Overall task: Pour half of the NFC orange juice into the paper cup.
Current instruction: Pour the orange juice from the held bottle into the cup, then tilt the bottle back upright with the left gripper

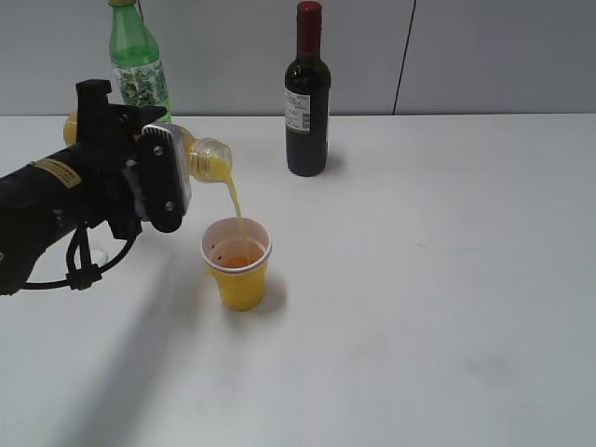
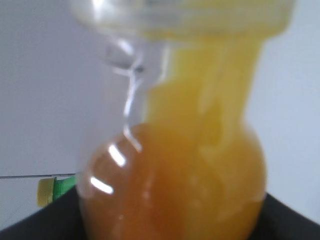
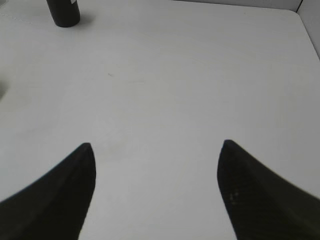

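Note:
My left gripper (image 1: 160, 177) is shut on the NFC orange juice bottle (image 1: 207, 158) and holds it tipped on its side, mouth to the right, above the paper cup (image 1: 238, 264). A stream of orange juice falls from the mouth into the cup, which is yellow outside and holds some juice. In the left wrist view the bottle (image 2: 180, 170) fills the frame, blurred, with juice running to its neck; its label is hidden. My right gripper (image 3: 156, 145) is open and empty over bare table, out of the exterior view.
A green plastic bottle (image 1: 138, 58) stands at the back left behind my left arm; its cap shows in the left wrist view (image 2: 52, 190). A dark wine bottle (image 1: 307, 93) stands at the back centre, its base in the right wrist view (image 3: 63, 12). The white table (image 1: 438, 307) extends right.

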You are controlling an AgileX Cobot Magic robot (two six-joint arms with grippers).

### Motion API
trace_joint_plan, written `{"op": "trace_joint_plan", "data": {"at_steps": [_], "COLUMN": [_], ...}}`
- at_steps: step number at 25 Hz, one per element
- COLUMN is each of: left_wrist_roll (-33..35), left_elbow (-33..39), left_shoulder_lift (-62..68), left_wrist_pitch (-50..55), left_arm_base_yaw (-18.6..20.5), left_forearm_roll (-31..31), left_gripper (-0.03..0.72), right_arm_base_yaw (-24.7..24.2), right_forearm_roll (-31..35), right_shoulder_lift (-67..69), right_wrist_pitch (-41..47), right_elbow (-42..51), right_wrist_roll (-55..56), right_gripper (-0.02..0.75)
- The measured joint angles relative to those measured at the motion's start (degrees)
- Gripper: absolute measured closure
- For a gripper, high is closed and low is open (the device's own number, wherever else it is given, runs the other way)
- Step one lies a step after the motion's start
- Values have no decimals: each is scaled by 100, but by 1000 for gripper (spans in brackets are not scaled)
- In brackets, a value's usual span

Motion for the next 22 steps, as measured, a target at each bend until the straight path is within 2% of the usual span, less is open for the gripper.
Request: {"op": "trace_joint_plan", "data": {"at_steps": [22], "left_wrist_roll": [12], "left_elbow": [0], "left_shoulder_lift": [0], "left_wrist_pitch": [-7], "left_arm_base_yaw": [0], "left_forearm_roll": [0], "left_gripper": [217], "right_arm_base_yaw": [0], "right_forearm_roll": [0], "right_shoulder_lift": [0], "right_wrist_pitch": [0], "right_elbow": [0], "right_wrist_roll": [0], "right_gripper": [166]}}
